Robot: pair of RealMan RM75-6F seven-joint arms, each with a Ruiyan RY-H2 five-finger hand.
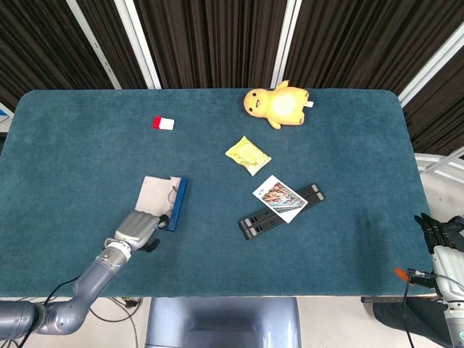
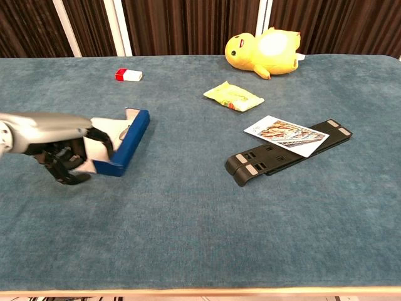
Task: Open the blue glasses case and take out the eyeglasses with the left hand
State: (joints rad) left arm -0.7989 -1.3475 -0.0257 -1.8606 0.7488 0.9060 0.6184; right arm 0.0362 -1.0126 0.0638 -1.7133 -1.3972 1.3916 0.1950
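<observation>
The blue glasses case [image 1: 168,205] lies open on the surface [image 1: 341,145], its pale lid flat and the eyeglasses [image 1: 172,194] inside. The left robot hand [image 1: 136,228] touches its near end, fingers curled; whether it grips is unclear. The right robot hand [image 1: 444,239] hangs off the surface's edge, its fingers unreadable.

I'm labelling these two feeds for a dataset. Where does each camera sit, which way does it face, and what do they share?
Head view: high above the near edge, looking steeply down on the whole table; shows the left robot hand and, at the frame's right edge, the right robot hand.
Chest view: low at the near edge, looking across toward the curtains; shows only the left robot hand.
Shared: blue glasses case, yellow plush.
</observation>
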